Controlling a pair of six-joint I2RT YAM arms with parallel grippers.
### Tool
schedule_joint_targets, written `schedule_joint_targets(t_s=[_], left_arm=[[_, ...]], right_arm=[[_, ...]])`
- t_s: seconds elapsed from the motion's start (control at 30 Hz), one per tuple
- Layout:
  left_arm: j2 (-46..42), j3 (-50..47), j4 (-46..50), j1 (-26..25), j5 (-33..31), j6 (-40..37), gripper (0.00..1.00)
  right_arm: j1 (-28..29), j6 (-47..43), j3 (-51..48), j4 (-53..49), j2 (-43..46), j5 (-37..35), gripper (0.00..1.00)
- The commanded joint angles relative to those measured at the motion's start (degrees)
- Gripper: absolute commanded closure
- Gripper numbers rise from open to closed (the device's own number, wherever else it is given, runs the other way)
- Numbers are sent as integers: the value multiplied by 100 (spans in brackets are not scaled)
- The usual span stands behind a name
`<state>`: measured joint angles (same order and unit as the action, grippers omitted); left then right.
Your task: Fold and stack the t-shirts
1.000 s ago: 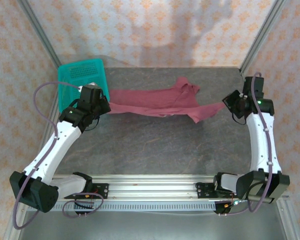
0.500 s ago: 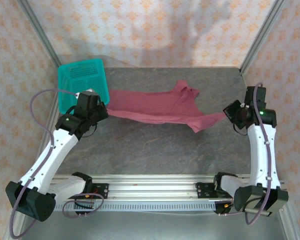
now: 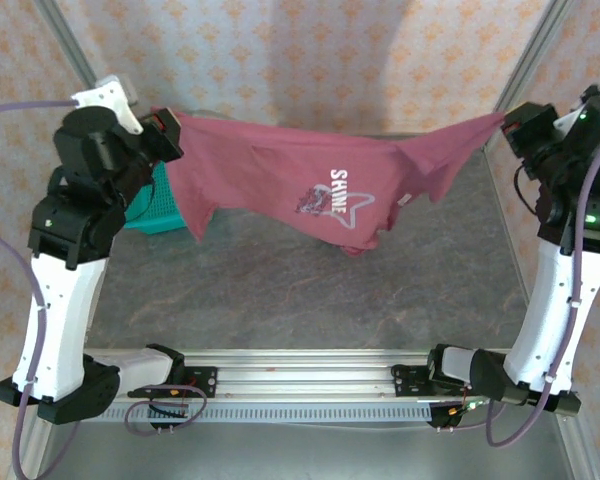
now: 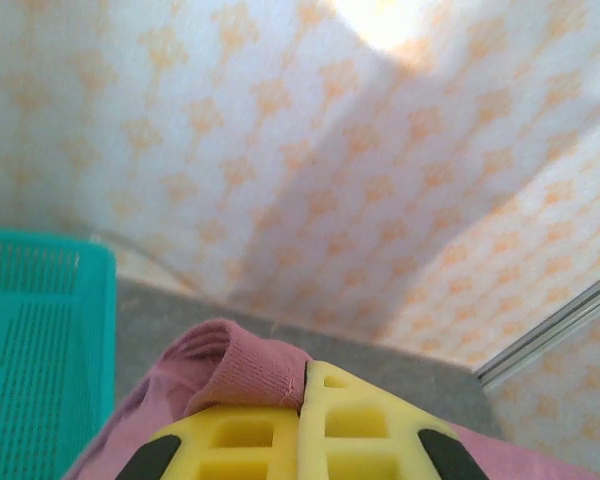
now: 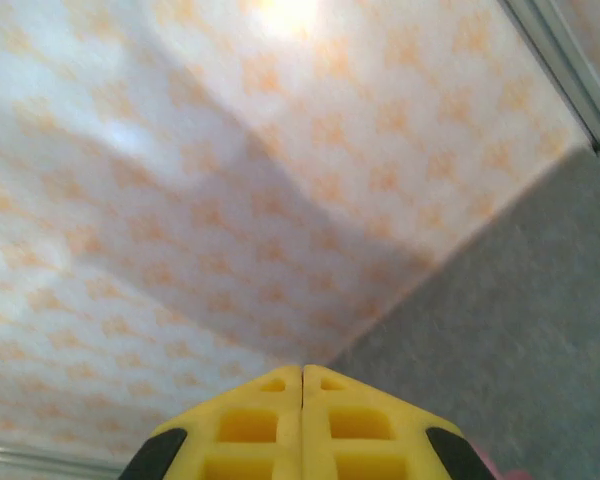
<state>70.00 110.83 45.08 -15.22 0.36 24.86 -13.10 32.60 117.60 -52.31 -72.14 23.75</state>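
The grey table (image 3: 310, 290) lies bare under the work, with nothing folded or stacked on it. Above it hangs the maroon shirt (image 3: 280, 170), strung in the air between the two raised arms like washing on a line. Its top edge is pulled fairly taut from corner to corner, its body and one sleeve droop toward the table, and the white print (image 3: 345, 190) faces outward. The teal basket (image 3: 145, 212) sits at the far left of the table, half hidden behind the left arm and the cloth. The left pincer (image 3: 165, 130) is closed tight on the shirt's left end: from its wrist view the yellow fingers meet with a roll of maroon fabric bunched at their tips. The right pincer (image 3: 505, 122) is likewise pressed shut. Its wrist view hardly shows the cloth, but from above the shirt's far corner runs straight into it, so I take it to be gripping that corner. As for progress, I'd say this is the opening stage: the shirt is spread out, but no fold has been made. It has yet to be laid flat, folded over and set down as a neat pile.
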Motion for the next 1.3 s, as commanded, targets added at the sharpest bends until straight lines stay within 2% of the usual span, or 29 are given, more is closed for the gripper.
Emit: schedule_joint_targets(t_s=[0.0, 0.13, 0.27, 0.4, 0.57, 0.7, 0.83, 0.9, 1.03, 1.2, 1.27], left_arm=[[217, 634, 425, 60, -144, -486, 100], [317, 1027, 506, 61, -152, -673, 100], [391, 1042, 407, 67, 16, -703, 100], [739, 1045, 207, 60, 425, -577, 100], [1667, 1507, 89, 70, 993, -311, 100], [2894, 2758, 217, 72, 1454, -132, 100], [4538, 4905, 520, 184, 1952, 160, 100], [5106, 5572, 336, 344, 2197, 512, 100], [5271, 5339, -619, 664, 2539, 1091, 100], [5271, 5298, -1228, 966, 2872, 1230, 100], [5246, 5294, -1257, 1050, 3050, 1192, 100]], right_arm=[[-90, 100, 822, -201, -266, -245, 100], [-96, 74, 1837, -524, -570, -377, 100], [-89, 141, 2377, -703, -833, -206, 100], [-89, 201, 2302, -598, -974, 38, 100], [-90, 249, 2007, -224, -1391, 398, 100], [-90, 318, 1909, 374, -2098, 740, 100], [-89, 552, 2560, 948, -3192, 1254, 100], [-105, 625, 3142, 1128, -3771, 1402, 100], [-313, 1051, 4151, 1489, -4692, 1731, 100], [-629, 1373, 4132, 2280, -4671, 1896, 100], [-770, 1417, 4105, 2290, -4579, 2011, 100]])
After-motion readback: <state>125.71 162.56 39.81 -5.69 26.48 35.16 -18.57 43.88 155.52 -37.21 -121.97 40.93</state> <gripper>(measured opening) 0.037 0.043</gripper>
